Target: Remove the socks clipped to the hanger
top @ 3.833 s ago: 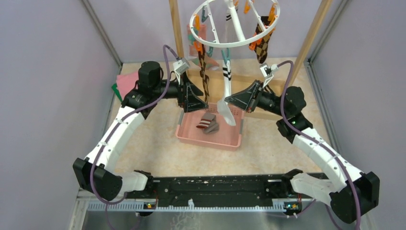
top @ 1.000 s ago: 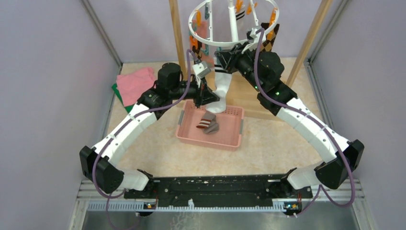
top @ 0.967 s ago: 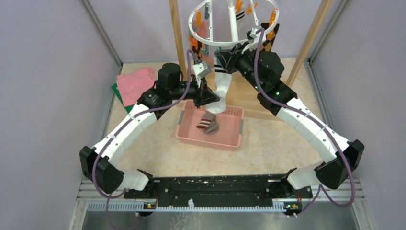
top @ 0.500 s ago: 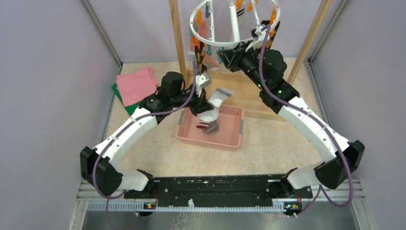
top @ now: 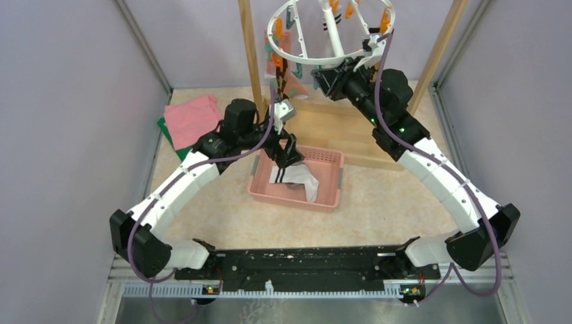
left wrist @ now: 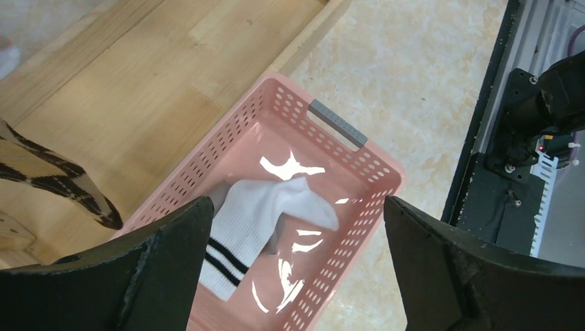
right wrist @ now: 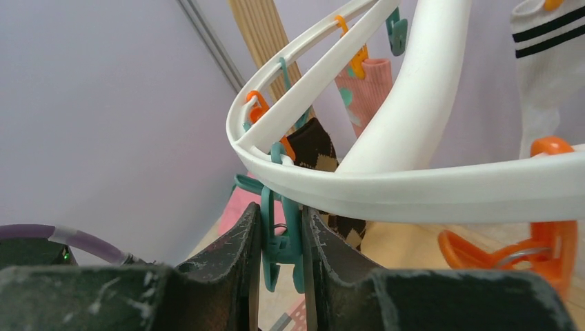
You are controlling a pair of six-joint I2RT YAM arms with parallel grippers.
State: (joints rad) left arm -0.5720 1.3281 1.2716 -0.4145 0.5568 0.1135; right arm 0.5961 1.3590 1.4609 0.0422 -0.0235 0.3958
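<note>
The white ring hanger (top: pixel 297 59) (right wrist: pixel 414 186) hangs at the back with orange and teal clips. A brown argyle sock (top: pixel 284 75) (right wrist: pixel 314 145), a pink sock (right wrist: pixel 365 86) and a white sock with black stripes (right wrist: pixel 552 69) stay clipped to it. My right gripper (top: pixel 325 75) (right wrist: pixel 281 221) is up under the ring, shut on a teal clip (right wrist: pixel 279 245) that holds nothing. My left gripper (top: pixel 287 152) (left wrist: pixel 296 207) hovers open over the pink basket (top: pixel 324 202) (left wrist: pixel 359 158). A white striped sock (top: pixel 297 177) (left wrist: pixel 262 217) lies loose in the basket below it.
Two wooden posts (top: pixel 248 47) (top: pixel 442 47) and a wooden base board (top: pixel 351 128) carry the hanger. A folded pink cloth on a green one (top: pixel 189 118) lies at the back left. An orange clip (right wrist: pixel 552 234) hangs right of my right fingers. Purple walls close both sides.
My left gripper pulled the white striped sock down from the hanger, opened and let it drop into the basket. My right gripper moved up and closed on the teal clip.
</note>
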